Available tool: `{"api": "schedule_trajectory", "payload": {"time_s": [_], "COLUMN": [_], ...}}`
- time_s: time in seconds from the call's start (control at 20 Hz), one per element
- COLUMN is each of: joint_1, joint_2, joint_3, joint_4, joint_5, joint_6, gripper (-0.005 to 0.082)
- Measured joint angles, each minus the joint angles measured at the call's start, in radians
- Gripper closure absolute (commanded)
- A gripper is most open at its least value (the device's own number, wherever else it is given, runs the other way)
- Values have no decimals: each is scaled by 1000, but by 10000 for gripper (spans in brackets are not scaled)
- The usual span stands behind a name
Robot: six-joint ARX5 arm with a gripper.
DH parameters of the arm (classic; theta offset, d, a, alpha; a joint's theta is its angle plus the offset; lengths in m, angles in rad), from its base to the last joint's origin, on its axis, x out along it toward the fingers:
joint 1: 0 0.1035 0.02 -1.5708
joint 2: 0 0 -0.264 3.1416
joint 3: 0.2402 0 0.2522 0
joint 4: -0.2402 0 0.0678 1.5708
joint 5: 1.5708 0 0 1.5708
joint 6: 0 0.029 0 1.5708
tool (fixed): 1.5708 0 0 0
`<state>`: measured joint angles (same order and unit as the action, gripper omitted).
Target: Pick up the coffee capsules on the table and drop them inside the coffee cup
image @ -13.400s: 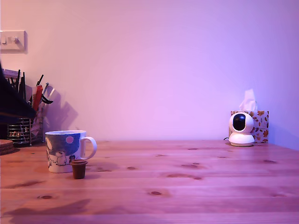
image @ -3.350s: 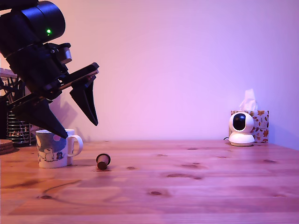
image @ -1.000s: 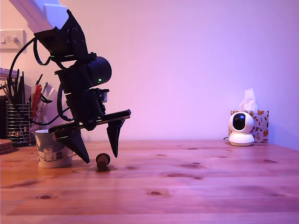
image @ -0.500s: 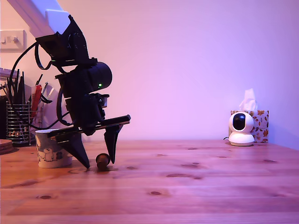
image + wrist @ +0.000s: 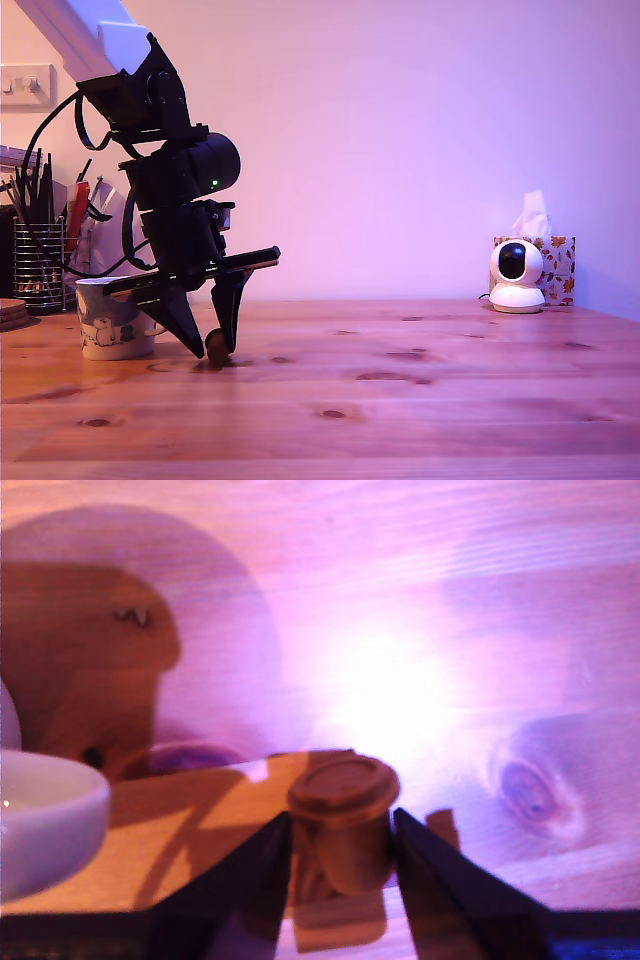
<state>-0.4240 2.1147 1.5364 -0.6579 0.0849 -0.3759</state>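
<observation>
Writing: none readable.
Capsule [image 5: 343, 820]: brown, tapered, flat round rim, lying on the wooden tabletop [image 5: 420, 400].
Tool [image 5: 214, 345]: black fingers on each side of the capsule.
Cup [image 5: 112, 318]: white ceramic, lower left.

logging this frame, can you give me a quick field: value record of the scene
capsule: brown coffee capsule lying on its side on the table
gripper: gripper down at the table, a finger on each side of the capsule, contact unclear
cup: coffee cup at the exterior view's left, beside the gripper
background: pen holder, white camera, tissue box
</observation>
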Motion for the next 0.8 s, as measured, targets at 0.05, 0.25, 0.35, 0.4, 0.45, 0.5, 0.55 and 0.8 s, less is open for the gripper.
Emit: {"api": "schedule_trajectory", "payload": {"time_s": [0.05,0.25,0.35,0.4,0.45,0.5,0.55,0.8], "joint_1": [0,0,0,0,0,0,0,0], "joint_2": [0,0,0,0,0,0,0,0], "joint_3": [0,0,0,0,0,0,0,25], "joint_4": [0,0,0,0,0,0,-1,-45], "joint_5": [0,2,3,5,7,11,16,21], "joint_6": [3,35,38,39,39,39,39,63], "gripper": [563,632,632,632,632,632,632,632]}}
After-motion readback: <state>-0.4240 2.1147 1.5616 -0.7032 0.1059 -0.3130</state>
